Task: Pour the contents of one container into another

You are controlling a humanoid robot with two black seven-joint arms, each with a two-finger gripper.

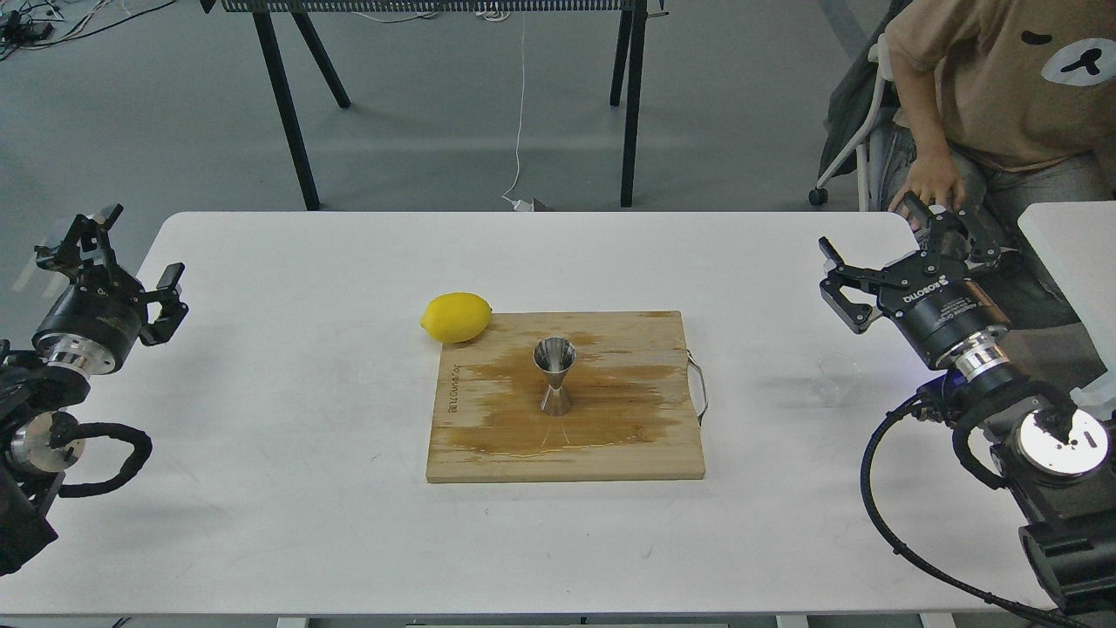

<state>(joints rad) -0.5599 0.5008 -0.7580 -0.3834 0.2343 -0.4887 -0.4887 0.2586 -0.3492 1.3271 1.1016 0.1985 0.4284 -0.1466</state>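
Observation:
A shiny steel jigger [554, 376] stands upright in the middle of a wet wooden cutting board [488, 445]. The small clear cup [834, 378] rests on the white table right of the board, faint against the surface. My right gripper [889, 262] is raised above and behind the cup, open, holding nothing. At the table's far left edge my left gripper [112, 251] is open and empty, far from the board.
A yellow lemon [456, 317] lies at the board's back left corner. A metal handle [697, 388] sticks out of the board's right side. A seated person's hand [931, 187] is close behind my right gripper. A black-legged table [288, 113] stands beyond.

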